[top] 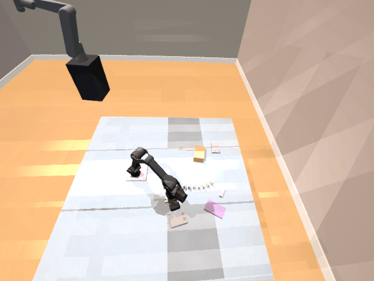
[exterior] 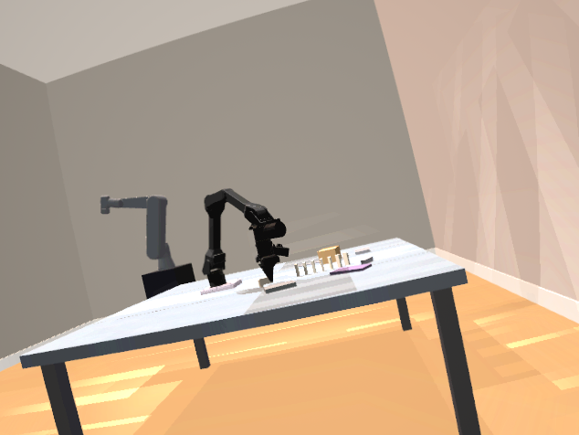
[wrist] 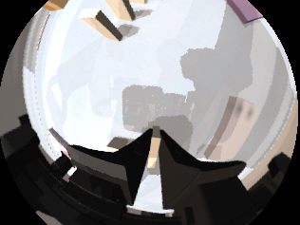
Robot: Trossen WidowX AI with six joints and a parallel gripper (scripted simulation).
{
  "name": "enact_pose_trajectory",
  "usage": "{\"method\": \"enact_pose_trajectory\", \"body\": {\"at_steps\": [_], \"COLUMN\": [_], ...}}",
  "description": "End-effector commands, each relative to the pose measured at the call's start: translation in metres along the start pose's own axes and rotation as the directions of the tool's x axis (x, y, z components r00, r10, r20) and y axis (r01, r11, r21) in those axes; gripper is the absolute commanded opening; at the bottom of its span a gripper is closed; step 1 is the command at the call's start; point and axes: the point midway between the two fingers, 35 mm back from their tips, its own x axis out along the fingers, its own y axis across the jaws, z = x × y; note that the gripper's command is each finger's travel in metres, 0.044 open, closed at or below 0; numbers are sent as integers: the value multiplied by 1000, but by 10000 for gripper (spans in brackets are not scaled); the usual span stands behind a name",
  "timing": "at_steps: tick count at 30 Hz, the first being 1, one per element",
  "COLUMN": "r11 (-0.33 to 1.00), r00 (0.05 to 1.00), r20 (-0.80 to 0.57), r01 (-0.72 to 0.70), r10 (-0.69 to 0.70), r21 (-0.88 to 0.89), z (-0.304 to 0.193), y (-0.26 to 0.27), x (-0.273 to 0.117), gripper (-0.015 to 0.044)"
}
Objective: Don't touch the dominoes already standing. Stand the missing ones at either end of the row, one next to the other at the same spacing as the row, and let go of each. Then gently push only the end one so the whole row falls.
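My gripper (exterior: 271,280) (wrist: 157,130) is down at the table, shut on a pale domino (wrist: 154,150) that shows as a narrow strip between the fingers. Another domino (wrist: 121,143) lies just beside the fingers, partly hidden by one of them. In the top view the arm hides the fingertips. Several standing dominoes form a gently curved row (top: 197,188) (exterior: 314,266), away from the gripper; its near end domino (wrist: 101,24) stands upright in the wrist view. Another pale domino (top: 222,193) lies flat beyond the row's far end.
A pale plate (top: 178,221) (exterior: 280,286) (wrist: 228,129) lies close to the gripper. A purple plate (top: 215,209) (exterior: 352,269) (wrist: 245,9) lies beside the row. An orange box (top: 199,154) (exterior: 329,254), a small pale block (top: 215,148) and a thin strip (top: 185,148) are behind the row.
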Motion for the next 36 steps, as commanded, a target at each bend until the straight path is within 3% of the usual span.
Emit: {"method": "enact_pose_trajectory", "body": {"at_steps": [1,11,16,21,27,36], "r11": [1000,1000,999,954,811,590], "r00": [1000,1000,1000,1000,1000,1000], "r20": [14,14,15,19,22,20], "r01": [24,23,22,12,-3,-14], "r10": [-24,-23,-23,-19,-12,-5], "r21": [2,2,38,300,586,807], "z": [3,6,12,49,70,69], "y": [-2,3,11,75,154,229], "x": [-40,-141,-143,-145,-144,-140], "gripper": [24,24,24,24,24,24]}}
